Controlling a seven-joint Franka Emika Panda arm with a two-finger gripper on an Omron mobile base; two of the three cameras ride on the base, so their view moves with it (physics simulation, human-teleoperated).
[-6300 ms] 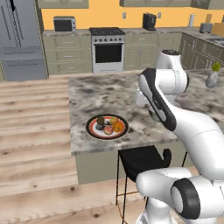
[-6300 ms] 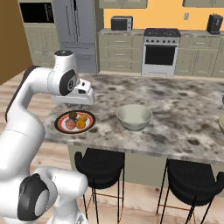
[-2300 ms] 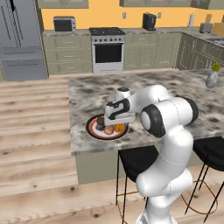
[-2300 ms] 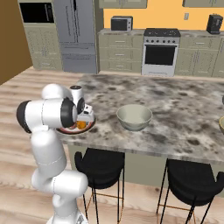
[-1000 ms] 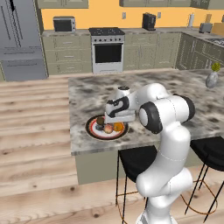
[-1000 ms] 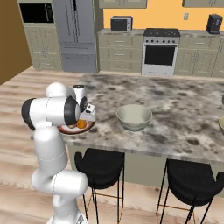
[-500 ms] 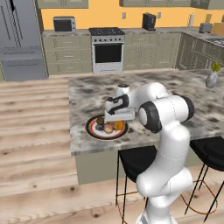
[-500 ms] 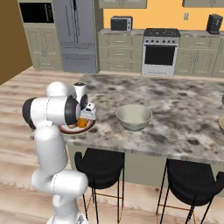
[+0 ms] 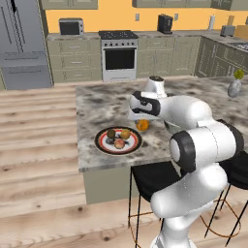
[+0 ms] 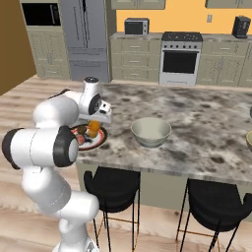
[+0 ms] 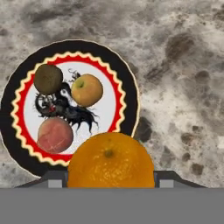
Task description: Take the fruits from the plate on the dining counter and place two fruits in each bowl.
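Fingers of the gripper (image 11: 110, 181) were clamped on the orange fruit (image 11: 110, 161), which sat between the two dark tips at the bottom of the hand view and hid part of the plate's near rim. In the left base view the same orange fruit (image 9: 142, 125) hung under the white hand, raised off the dining counter (image 9: 101, 104) just past the right edge of the plate (image 9: 103, 143); in the right base view it (image 10: 93, 128) showed below the hand, above the plate (image 10: 100, 140). Three fruits remained on the plate (image 11: 127, 83): the dark brownish-green fruit (image 11: 48, 78) and the yellow-orange fruit (image 11: 87, 90) lay side by side, with a small gap between them, and the pinkish-red fruit (image 11: 55, 135) lay apart from them, nearer the gripper. On the counter to the right of the plate stood one beige bowl (image 10: 151, 132), with nothing visible in it from that side. A second bowl (image 10: 249, 140) was cut off at the right edge of the right base view. Far along the counter stood a small grey vase (image 9: 235, 87) with a yellow-green sprig.
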